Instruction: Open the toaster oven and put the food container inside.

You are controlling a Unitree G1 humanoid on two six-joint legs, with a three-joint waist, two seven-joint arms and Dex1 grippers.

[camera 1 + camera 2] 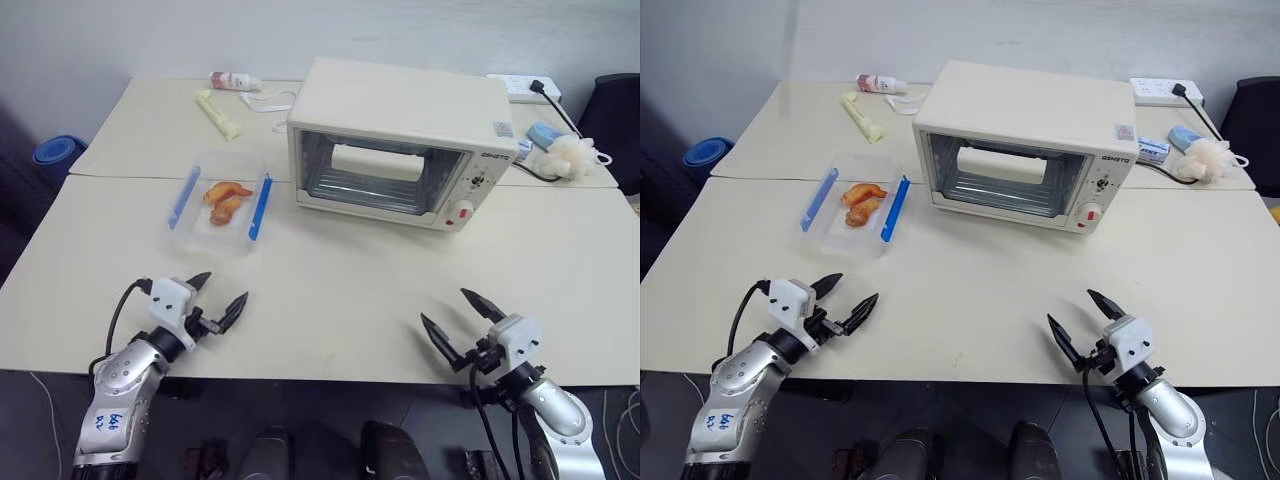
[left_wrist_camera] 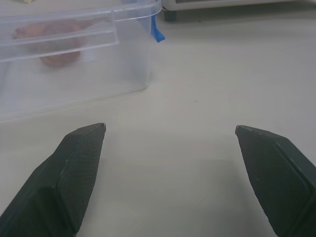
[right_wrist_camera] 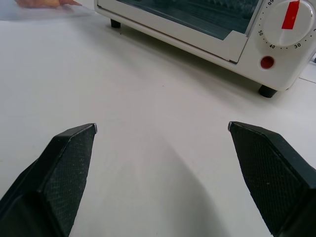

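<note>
Left eye view: toaster oven (image 1: 400, 140) shut, pincers empty.

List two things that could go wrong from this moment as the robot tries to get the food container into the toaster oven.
1. The toaster oven door looks shut; moving the food container first would likely bump it against the glass.
2. The container is clear, smooth plastic; the open left gripper might slip on it or tilt the food. The right gripper is also open, holding nothing.

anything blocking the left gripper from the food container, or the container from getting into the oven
Only bare table lies between the open left gripper and the food container. The toaster oven beside it has its glass door shut, blocking entry.
</note>
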